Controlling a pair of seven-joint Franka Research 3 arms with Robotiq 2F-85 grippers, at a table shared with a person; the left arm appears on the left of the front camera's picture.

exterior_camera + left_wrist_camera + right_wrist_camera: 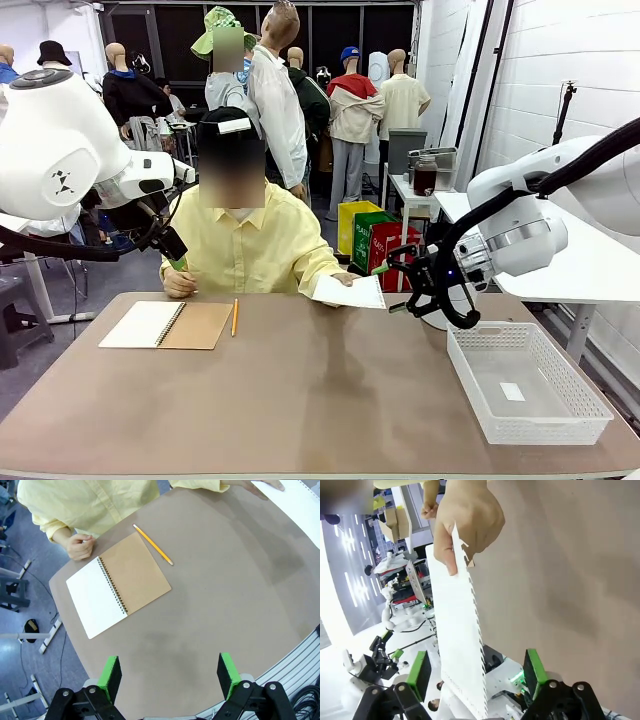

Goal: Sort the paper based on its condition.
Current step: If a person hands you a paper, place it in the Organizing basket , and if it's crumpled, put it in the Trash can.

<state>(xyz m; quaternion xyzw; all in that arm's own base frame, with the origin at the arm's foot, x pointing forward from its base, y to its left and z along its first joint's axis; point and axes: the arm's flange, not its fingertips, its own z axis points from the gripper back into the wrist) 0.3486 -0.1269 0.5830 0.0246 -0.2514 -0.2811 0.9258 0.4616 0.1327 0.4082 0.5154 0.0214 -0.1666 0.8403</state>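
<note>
the paper (456,645) in the person's hand (467,520) stands edge-on between the open right jaws, long axis running away from them, and the open left jaws hang well apart.

Brown table (300,400): notebook (165,325), pencil (234,317), white basket (468,375)

Person's hand (467,522) holds flat paper sheet (457,640) between right tool's (477,655) wide-apart green pads (420,672).

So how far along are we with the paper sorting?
Nothing looks sorted: the basket holds no sheet. In hand: the person's hand holds a flat sheet inside the open right tool, ungripped. Still to do: grip and place it. The left tool hangs open.
</note>
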